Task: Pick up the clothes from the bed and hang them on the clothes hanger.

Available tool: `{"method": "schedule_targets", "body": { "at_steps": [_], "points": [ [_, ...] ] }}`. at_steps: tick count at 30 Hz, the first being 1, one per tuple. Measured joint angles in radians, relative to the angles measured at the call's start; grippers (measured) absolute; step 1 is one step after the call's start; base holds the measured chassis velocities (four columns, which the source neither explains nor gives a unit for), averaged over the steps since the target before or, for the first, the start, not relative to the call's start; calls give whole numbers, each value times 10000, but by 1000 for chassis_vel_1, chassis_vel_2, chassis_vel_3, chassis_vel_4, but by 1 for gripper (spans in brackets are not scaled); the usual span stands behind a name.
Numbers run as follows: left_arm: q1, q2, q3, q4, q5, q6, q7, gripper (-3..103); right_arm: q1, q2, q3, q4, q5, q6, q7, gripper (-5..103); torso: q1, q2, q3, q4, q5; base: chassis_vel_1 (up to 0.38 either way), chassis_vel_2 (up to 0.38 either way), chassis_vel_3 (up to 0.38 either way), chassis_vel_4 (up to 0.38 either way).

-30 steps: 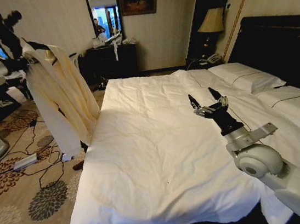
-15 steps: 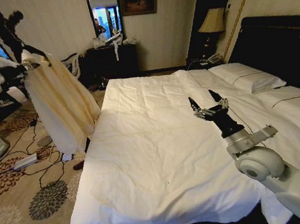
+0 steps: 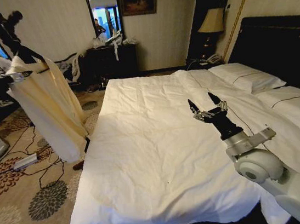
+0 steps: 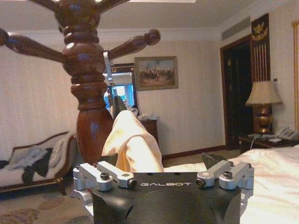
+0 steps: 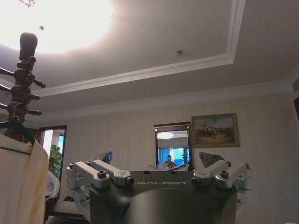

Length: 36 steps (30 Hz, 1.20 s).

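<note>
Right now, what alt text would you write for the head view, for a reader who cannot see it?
A cream shirt hangs from a thin dark hanger beside a dark wooden coat stand, left of a large white-duvet bed. The right end effector hovers open above the duvet, pointing toward the far wall, with nothing between its fingers.

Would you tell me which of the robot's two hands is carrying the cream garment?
Neither: the left hand, beside the wooden coat stand, has released the garment; the right hand hovers empty above the bed.
</note>
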Motion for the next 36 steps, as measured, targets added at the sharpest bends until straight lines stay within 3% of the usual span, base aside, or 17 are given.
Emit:
{"method": "schedule_targets", "body": {
  "at_steps": [9,11,13,15,16,17,18,20,22,24,26,29,31,34,36],
  "points": [
    [1521,850,-993,-1073,-15,-359,-398,100,-137,151,77,-12,-23,-4,12,100,0,0,1,-7,2,0,0,0,0],
    [2558,1093,-2149,-1542,-127,-465,-482,100,-174,245,160,1,-13,-5,12,100,2,0,2,-5,3,0,0,0,0],
    [3642,1243,-3130,-1925,-539,-928,-467,100,-214,378,369,9,136,7,12,100,0,0,1,6,8,0,0,0,0],
    [3868,1254,-3290,-2014,-741,-1150,-430,100,-227,436,469,10,216,12,15,100,0,0,1,7,8,0,0,0,0],
    [4144,1247,-3433,-2148,-1066,-1643,-364,100,-252,561,686,13,375,19,17,100,-1,1,0,6,3,0,0,0,0],
    [4517,1110,-3589,-2351,-1460,-2320,-427,100,-335,821,1093,12,599,37,34,100,0,1,0,2,4,0,0,0,0],
    [4737,958,-3629,-2475,-1572,-2545,-583,100,-504,1024,1449,9,689,58,55,100,1,1,0,1,7,0,0,0,0],
    [4809,859,-3603,-2527,-1589,-2617,-686,100,-672,1164,1728,19,704,75,53,100,1,0,1,3,6,0,0,0,0],
    [5093,370,-3346,-2782,-1463,-2802,-1145,100,-1487,1703,3003,90,571,171,66,100,3,0,1,-6,-1,0,0,0,0],
    [5991,-79,-3480,-3229,-866,-3401,-1580,100,-2189,2294,3666,-12,37,263,44,100,2,0,1,-19,8,0,0,0,0],
    [6467,-288,-3683,-3409,-572,-3544,-1741,100,-2411,2508,3782,-55,-216,316,0,100,2,1,1,-16,12,0,0,0,0],
    [8944,-1465,-5007,-4546,294,-3810,-2484,100,-3163,3587,3669,-186,-1337,565,-423,100,2,0,2,5,-2,0,0,0,0],
    [9363,-1733,-5245,-4818,463,-3841,-2628,100,-3263,3814,3590,-200,-1494,596,-465,100,3,0,2,5,-4,0,0,0,0],
    [11206,-3188,-6349,-6266,1469,-3954,-3166,100,-3812,5217,3164,-295,-2427,822,-590,100,0,1,0,-6,8,0,0,0,0],
    [11542,-3423,-6527,-6521,1677,-3977,-3210,100,-3892,5440,3123,-296,-2591,858,-620,100,0,1,0,-8,7,0,0,0,0]
  ]
}}
